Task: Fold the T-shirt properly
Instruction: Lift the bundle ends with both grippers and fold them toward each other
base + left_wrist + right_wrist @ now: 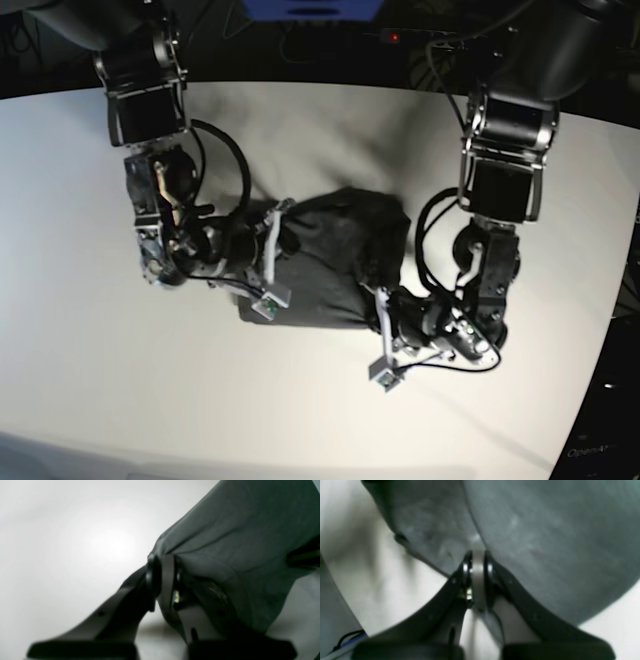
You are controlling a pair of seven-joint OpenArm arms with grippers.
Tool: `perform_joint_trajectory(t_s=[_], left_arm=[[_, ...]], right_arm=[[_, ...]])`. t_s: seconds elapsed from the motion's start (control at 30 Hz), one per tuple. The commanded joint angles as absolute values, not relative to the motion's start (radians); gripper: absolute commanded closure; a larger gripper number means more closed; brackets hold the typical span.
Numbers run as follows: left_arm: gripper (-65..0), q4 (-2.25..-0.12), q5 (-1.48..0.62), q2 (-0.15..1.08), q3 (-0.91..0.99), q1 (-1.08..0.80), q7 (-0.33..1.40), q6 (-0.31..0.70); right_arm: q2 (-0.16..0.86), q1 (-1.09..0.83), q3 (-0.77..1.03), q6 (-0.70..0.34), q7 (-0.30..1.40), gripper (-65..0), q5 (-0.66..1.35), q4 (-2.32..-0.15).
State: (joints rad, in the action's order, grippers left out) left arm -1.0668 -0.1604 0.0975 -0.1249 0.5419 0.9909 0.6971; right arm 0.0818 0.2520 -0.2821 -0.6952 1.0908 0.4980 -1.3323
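Observation:
The dark charcoal T-shirt [330, 255] lies bunched into a lumpy heap in the middle of the white table [100, 380]. On the heap's left side is my right gripper [272, 252]. In the right wrist view it [478, 566] is shut on a fold of the T-shirt [545, 537], which drapes away above the jaws. At the heap's lower right edge is my left gripper [378, 300]. In the left wrist view it [166, 573] is shut on a pinched edge of the T-shirt [237, 530], lifted off the table. Both wrist views are blurred.
Black and blue cables [347, 637] run at the table's near corner in the right wrist view. Beyond the table's back edge are dark cabling and a blue object [310, 8]. The table's curved right edge [610, 330] lies near the left arm.

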Motion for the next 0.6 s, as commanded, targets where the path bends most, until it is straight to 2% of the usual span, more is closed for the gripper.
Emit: perform_joint_trajectory(t_s=[0.0, 0.57], left_arm=[[-3.2, -1.087, -0.171, 0.099, -0.119, 0.599, 0.974, 0.698], [-3.2, -1.087, -0.171, 0.125, -0.122, 0.628, 0.974, 0.698]], right_arm=[[0.088, 0.277, -0.285, -0.698, 1.079, -0.6, 0.51, -1.349], [0.091, 0.275, -0.289, -0.698, 1.067, -0.6, 0.51, -1.348]])
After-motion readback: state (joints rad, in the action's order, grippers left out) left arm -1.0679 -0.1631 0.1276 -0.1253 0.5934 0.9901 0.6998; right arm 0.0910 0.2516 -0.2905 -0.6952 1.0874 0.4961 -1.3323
